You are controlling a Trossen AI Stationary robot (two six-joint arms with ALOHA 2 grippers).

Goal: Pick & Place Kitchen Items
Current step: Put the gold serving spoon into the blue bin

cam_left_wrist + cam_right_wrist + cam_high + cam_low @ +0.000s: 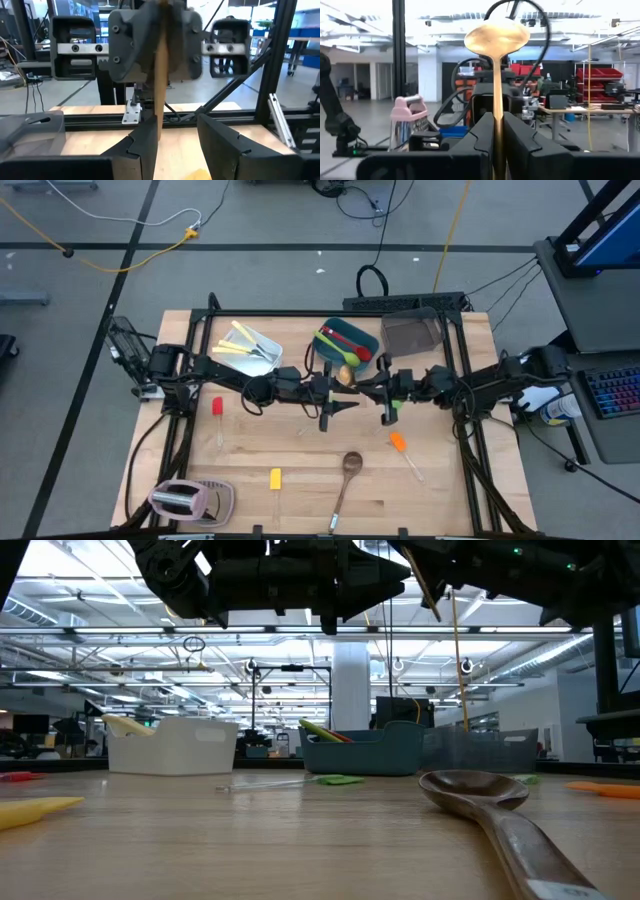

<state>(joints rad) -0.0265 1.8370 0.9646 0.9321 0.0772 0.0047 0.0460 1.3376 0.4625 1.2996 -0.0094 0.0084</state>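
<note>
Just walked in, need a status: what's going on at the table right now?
The right gripper is shut on a gold spoon, held up in the air mid-table. The left gripper faces it, open, fingers either side of the spoon's handle, so it looks like a handover. The white tub and teal tub already hold utensils; a wooden spoon, orange spatula, yellow spatula and red spatula lie on the table.
</note>
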